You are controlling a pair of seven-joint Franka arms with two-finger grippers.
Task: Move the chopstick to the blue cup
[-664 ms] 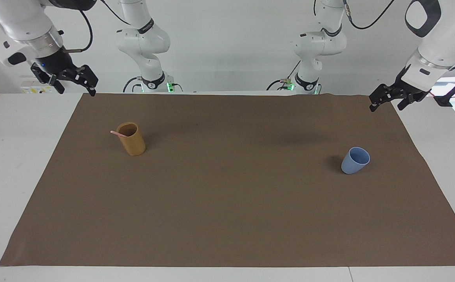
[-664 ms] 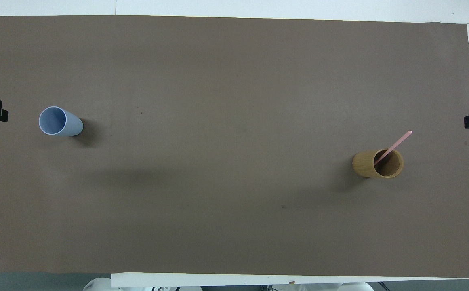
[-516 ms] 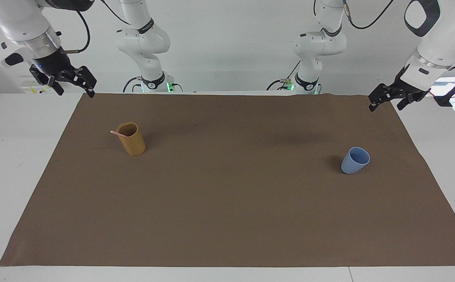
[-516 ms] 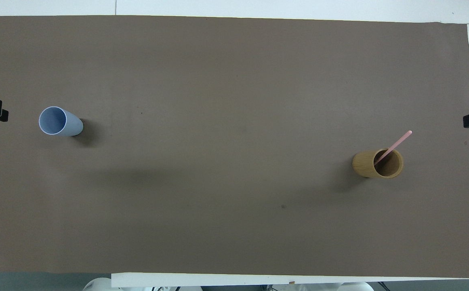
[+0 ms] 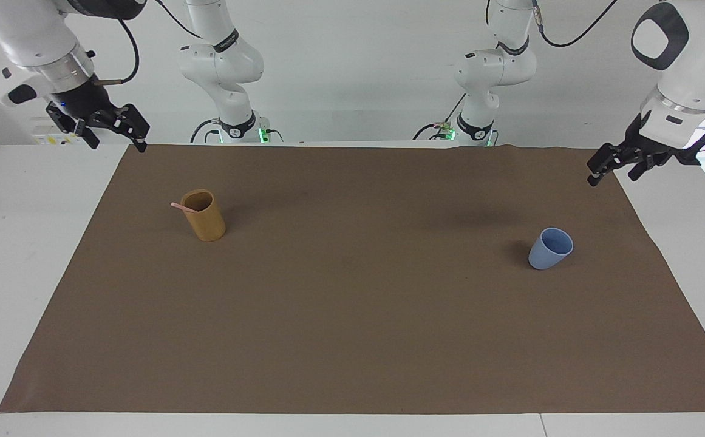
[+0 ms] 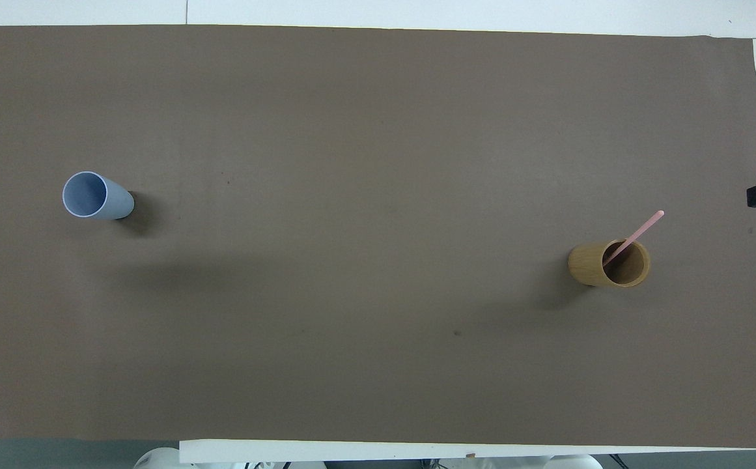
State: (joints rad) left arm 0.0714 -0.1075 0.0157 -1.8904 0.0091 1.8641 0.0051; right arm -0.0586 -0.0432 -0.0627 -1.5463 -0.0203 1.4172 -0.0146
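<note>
The left tool [image 5: 609,165] has moved a little toward the edge of the brown mat at its own end of the counter, and in the overhead view less of its black tip shows than half a second ago. It hangs in the air over that mat edge, fingers spread wide, holding nothing. The right tool [image 5: 115,124] has barely shifted; it is raised over the middle of the mat edge at the right arm's end, also wide open and empty. I judge that a reach has just begun but the transfer is not yet started.

The chopstick [image 6: 638,232] has not moved: it stands slanted in the tan-yellow cup [image 6: 602,264], its upper end leaning over the rim, away from the robots and toward the right arm's end. The blue cup [image 6: 94,196] stands upright and empty, well apart from it, toward the left arm's end.

The brown mat [image 5: 352,315] lies flat over most of the white counter [image 5: 18,243]. At the robots' edge, the two arm bases stand with small green lights, before a plain white wall.
</note>
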